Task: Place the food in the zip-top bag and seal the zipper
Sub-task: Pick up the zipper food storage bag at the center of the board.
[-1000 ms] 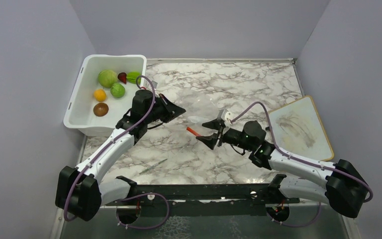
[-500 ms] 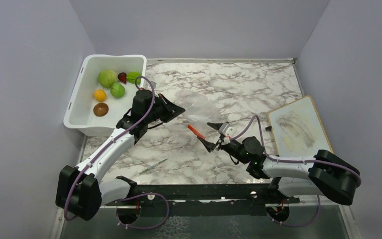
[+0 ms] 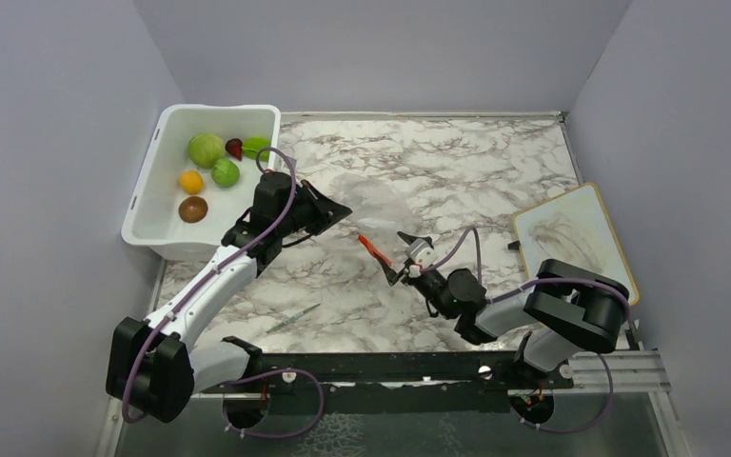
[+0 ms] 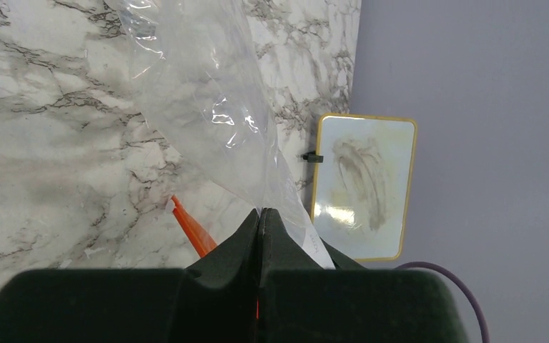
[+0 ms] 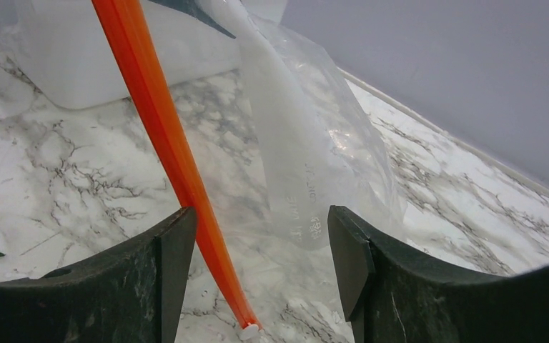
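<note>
Progress?

OP: Swung my right gripper (image 5: 261,214) in, jaws spread either side of the zipper (image 5: 159,114); left gripper (image 4: 259,213) stayed clamped on the zip-top bag (image 4: 200,107) mid-table; food (image 3: 207,149) still sat in the white tub (image 3: 143,217).

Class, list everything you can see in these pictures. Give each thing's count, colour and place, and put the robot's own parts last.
tub: one, white, far left of the table
cabbage ball: one, pale green, in the tub
round fruit: one, green, in the tub
orange piece: one, in the tub
brown piece: one, in the tub
dark red piece: one, in the tub
green piece: one, in the tub's far corner
zip-top bag: one, clear, mid-table
zipper: one, orange-red, along the bag's mouth
board: one, whitish with a yellow rim, right side
thin stick: one, greenish, near left
table: one, grey-veined white marble
left gripper: shut on the zip-top bag
right gripper: open, zipper between its fingers
</note>
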Controlling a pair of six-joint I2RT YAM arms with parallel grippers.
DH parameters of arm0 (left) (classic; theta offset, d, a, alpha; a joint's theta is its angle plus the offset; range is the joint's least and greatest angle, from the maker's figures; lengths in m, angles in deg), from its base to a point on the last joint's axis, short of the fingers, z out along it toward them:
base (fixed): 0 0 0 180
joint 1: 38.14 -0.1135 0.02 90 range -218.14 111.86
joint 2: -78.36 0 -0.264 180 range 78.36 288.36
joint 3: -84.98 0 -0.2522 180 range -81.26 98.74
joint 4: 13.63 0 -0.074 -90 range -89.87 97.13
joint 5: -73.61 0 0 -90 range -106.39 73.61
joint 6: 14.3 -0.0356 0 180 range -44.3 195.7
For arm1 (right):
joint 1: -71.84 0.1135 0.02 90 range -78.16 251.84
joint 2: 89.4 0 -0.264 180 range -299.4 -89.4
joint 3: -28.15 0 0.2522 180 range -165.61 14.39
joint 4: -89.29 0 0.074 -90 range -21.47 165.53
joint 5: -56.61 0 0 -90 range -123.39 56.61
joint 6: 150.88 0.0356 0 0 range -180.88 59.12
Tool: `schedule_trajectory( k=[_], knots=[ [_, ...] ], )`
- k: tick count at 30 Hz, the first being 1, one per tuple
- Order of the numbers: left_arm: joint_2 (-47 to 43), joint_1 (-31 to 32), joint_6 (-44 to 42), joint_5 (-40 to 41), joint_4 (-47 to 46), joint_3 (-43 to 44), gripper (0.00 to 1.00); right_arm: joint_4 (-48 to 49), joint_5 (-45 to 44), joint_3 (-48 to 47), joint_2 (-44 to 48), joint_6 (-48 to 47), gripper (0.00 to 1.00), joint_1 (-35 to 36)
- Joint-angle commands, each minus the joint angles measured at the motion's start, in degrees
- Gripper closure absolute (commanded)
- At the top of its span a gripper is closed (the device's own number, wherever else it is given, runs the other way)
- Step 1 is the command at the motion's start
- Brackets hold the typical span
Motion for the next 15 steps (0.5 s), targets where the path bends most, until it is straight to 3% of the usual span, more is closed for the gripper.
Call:
schedule_trajectory(
  k=[1, 12, 15],
  knots=[
    [-1.5, 0.1, -0.8, 1.9, 0.4, 0.6, 1.0, 8.1, -4.1, -2.0, -2.8, -2.4, 0.31, 1.8],
    [-1.7, 0.1, -2.3, 3.2, 1.4, 0.5, 1.0, 12.2, -6.6, -1.1, -4.9, -4.9, 0.31, 3.9],
    [-2.0, 0.1, -2.5, 3.4, 1.5, 0.1, 1.0, 15.1, -8.3, -0.6, -5.5, -6.1, 0.4, 4.0]
  ],
)
